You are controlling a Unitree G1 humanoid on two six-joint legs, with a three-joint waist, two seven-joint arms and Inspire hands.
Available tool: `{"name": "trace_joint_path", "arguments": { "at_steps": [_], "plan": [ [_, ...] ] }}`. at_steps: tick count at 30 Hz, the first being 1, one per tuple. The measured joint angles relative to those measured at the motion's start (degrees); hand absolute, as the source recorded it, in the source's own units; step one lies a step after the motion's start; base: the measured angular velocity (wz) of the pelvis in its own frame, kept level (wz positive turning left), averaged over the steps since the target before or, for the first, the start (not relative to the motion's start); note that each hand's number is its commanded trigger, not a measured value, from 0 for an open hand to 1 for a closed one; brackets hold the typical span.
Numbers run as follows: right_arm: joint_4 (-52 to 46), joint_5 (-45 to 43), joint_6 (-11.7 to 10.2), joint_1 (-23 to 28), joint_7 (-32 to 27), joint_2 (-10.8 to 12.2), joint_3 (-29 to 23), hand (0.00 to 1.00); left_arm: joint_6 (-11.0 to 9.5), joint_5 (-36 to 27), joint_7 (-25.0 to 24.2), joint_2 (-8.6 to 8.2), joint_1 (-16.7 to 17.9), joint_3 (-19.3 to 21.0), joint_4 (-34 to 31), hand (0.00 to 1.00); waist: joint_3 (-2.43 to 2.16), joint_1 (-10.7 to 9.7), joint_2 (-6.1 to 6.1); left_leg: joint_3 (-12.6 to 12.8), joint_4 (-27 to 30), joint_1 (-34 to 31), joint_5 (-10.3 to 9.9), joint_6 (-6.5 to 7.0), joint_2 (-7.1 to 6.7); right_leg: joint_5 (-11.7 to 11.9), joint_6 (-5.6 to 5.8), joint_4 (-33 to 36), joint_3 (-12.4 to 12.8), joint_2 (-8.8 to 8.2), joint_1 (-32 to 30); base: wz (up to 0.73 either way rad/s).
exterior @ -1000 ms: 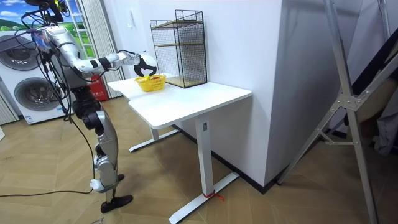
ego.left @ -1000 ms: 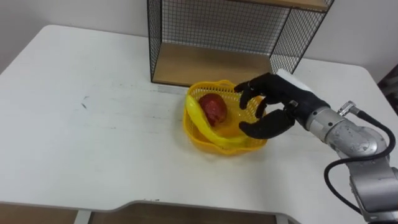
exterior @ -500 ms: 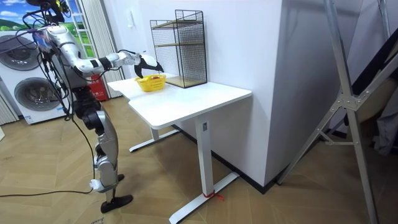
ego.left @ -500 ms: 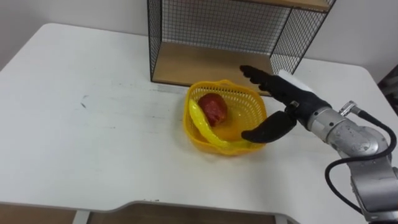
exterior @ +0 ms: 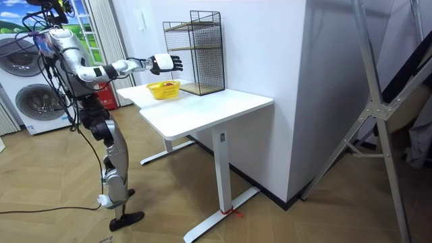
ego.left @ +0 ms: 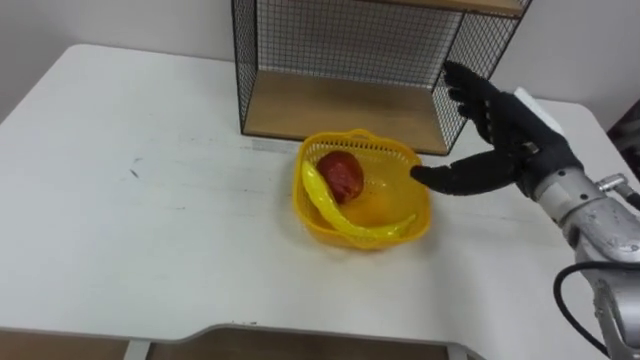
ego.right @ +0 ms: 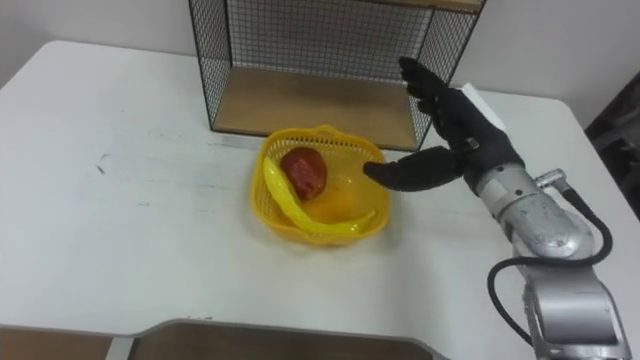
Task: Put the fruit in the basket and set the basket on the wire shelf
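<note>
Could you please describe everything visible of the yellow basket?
The basket is yellow, seemingly plastic, with slotted walls and a wavy rim. It sits upright on the white table, just in front of the wire shelf. Inside lie a red fruit and a banana curving along its front. The open right robot hand hovers to its right, apart from it.

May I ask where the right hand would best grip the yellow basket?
Probably the yellow basket by its right rim, from the right: the open right hand is beside it, and the banana covers the left and front rim.
</note>
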Motion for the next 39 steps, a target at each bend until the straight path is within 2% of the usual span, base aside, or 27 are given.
{"name": "trace_joint_path", "arguments": {
  "at_steps": [2, 3, 5, 6, 8, 9, 11, 14, 17, 20, 24, 27, 30, 33, 35, 36, 38, 39],
  "plan": [
    [0.09, 4.71, -0.33, 2.99, -2.66, 0.05, -2.57, 0.00, -0.53, -2.85, 6.92, -0.33, 0.44, 4.65, -5.49, 0.00, -0.15, -0.14, 0.37, -0.81, 0.23, -0.06, 0.00, 0.00, -0.06, 0.00, 0.00, -0.01, -0.94, -0.06, 0.46, 0.17],
    [0.13, 5.45, -0.85, 3.94, -3.63, 0.06, -3.44, 0.00, -0.75, -4.01, 8.82, -0.53, 0.62, 6.14, -7.75, 0.00, -0.21, 0.06, 0.46, -0.89, 0.19, -0.03, 0.00, -0.01, -0.06, 0.00, 0.00, 0.00, -1.00, -0.06, 0.51, 0.12],
    [0.27, 6.59, -2.33, 6.34, -7.26, 0.05, -5.62, 0.00, -3.26, -7.36, 16.59, -0.98, 1.41, 9.96, -14.94, 0.00, -0.20, 0.32, 1.41, -0.97, -0.02, 0.13, 0.01, -0.02, -0.06, 0.00, 0.00, 0.00, -1.26, -0.12, 0.89, 0.04],
    [0.34, 6.62, -2.66, 6.98, -8.09, 0.06, -6.11, 0.00, -3.76, -8.04, 18.61, -1.11, 1.57, 10.79, -16.94, 0.00, -0.29, 0.50, 1.67, -0.98, -0.07, 0.15, 0.01, -0.01, -0.08, 0.00, 0.00, 0.00, -1.30, -0.14, 0.89, 0.00],
    [0.67, 6.71, -3.41, 9.68, -11.04, 0.11, -7.51, 0.00, -5.99, -10.15, 26.35, -1.67, 2.47, 12.51, -25.22, 0.00, -0.60, 0.67, 2.09, -0.87, -0.08, 0.21, 0.04, -0.02, -0.13, 0.00, 0.00, 0.04, -1.21, -0.18, 0.73, -0.04],
    [0.66, 6.81, -3.44, 10.59, -11.63, 0.24, -7.87, 0.00, -6.40, -10.43, 28.04, -2.01, 2.85, 13.08, -27.72, 0.00, -0.59, 0.71, 2.30, -0.88, -0.10, 0.23, 0.04, -0.03, -0.13, 0.00, 0.00, 0.02, -1.20, -0.17, 0.70, -0.03],
    [0.68, 7.14, -3.51, 13.86, -14.84, 1.63, -9.00, 0.00, -8.10, -10.53, 35.01, -2.32, 4.01, 14.37, -36.54, 0.00, -0.65, 0.79, 2.26, -0.90, -0.38, 0.93, 0.09, -0.12, -0.12, -0.09, -0.02, 0.03, -1.13, -0.14, 0.52, -0.04],
    [1.55, 7.53, -3.57, 15.57, -17.45, 2.14, -8.95, 0.00, -10.43, -10.52, 42.28, -2.32, 4.02, 15.70, -43.69, 0.00, -0.63, 0.61, 2.37, -0.85, -0.22, 0.94, 0.10, -0.12, -0.12, -0.13, -0.01, -0.05, -0.89, -0.15, 0.32, -0.06],
    [2.99, 8.88, -3.80, 15.92, -20.23, 2.14, -8.99, 0.00, -11.23, -10.53, 47.34, -2.32, 3.77, 16.77, -50.66, 0.00, -0.65, 0.68, 2.19, -0.66, -0.32, 0.94, 0.10, -0.12, -0.14, -0.13, 0.00, -0.15, -0.67, -0.12, 0.21, -0.01],
    [3.02, 8.86, -3.83, 16.09, -21.45, 2.14, -9.01, 0.00, -11.34, -10.46, 50.04, -2.24, 3.21, 18.89, -56.01, 0.00, -0.69, 1.07, 2.18, -0.10, -0.37, 1.04, 0.09, -0.12, -0.08, -0.13, 0.00, -0.22, -0.22, -0.04, 0.02, -0.08],
    [3.06, 9.19, -3.86, 16.07, -21.31, 2.14, -9.03, 0.00, -11.37, -10.45, 50.99, -1.68, 2.09, 19.49, -61.88, 0.00, -0.64, 1.55, 2.30, -0.15, -0.23, 1.07, 0.09, -0.11, -0.10, -0.10, -0.01, -0.55, -0.16, 0.00, 0.37, 0.01],
    [3.13, 9.20, -3.86, 15.93, -20.94, 2.19, -8.89, 0.00, -11.47, -10.44, 50.36, -1.66, 0.66, 18.52, -65.70, 0.00, -0.49, 1.55, 2.54, -0.75, -0.23, 0.98, 0.09, -0.11, -0.12, -0.11, 0.00, -0.60, -0.42, -0.01, 0.49, 0.06],
    [3.34, 9.17, -3.99, 15.76, -19.60, 2.67, -8.85, 0.00, -11.48, -10.56, 47.99, -1.66, 0.24, 14.99, -67.47, 0.00, -0.15, 0.94, 2.92, -0.89, -0.15, 0.95, 0.09, -0.11, -0.17, -0.11, 0.00, -0.79, -0.59, 0.00, 0.82, 0.08],
    [3.37, 10.96, -4.62, 15.09, -18.76, 4.83, -7.92, 0.00, -11.54, -13.79, 43.57, -1.67, 0.09, 8.80, -68.45, 0.00, 0.01, -0.21, 2.88, -1.08, -0.16, 0.82, 0.09, -0.12, -0.21, -0.12, 0.01, -0.88, -0.94, -0.02, 0.85, 0.04],
    [4.80, 12.10, -5.16, 14.26, -17.74, 5.50, -5.86, 0.00, -11.60, -17.03, 37.62, -1.66, -1.10, 3.30, -68.13, 0.00, 0.47, -1.18, 2.71, -1.14, -0.14, 0.82, 0.10, -0.12, -0.25, -0.12, 0.01, -0.92, -1.03, -0.04, 0.95, 0.00],
    [4.83, 12.53, -5.18, 14.15, -17.27, 5.93, -5.75, 0.00, -11.66, -17.92, 35.82, -1.66, -1.65, 2.06, -67.78, 0.00, 0.65, -1.29, 2.64, -1.11, -0.16, 0.82, 0.10, -0.12, -0.25, -0.12, 0.01, -0.91, -1.01, -0.04, 0.92, -0.03],
    [6.09, 13.13, -7.04, 13.60, -15.96, 7.03, -4.90, 0.00, -11.79, -20.57, 29.02, -1.69, -3.03, -2.51, -65.93, 0.00, 0.91, -1.87, 2.54, -0.70, -0.18, 0.90, 0.10, -0.12, -0.23, -0.11, 0.01, -0.98, -0.67, -0.04, 0.78, -0.08],
    [6.92, 13.12, -7.72, 13.37, -15.72, 7.22, -4.59, 0.00, -11.84, -21.21, 27.47, -1.70, -3.53, -3.59, -65.24, 0.00, 0.93, -2.18, 2.43, -0.63, -0.19, 0.93, 0.10, -0.12, -0.23, -0.11, 0.01, -0.96, -0.57, -0.04, 0.75, -0.06]
  ]
}}
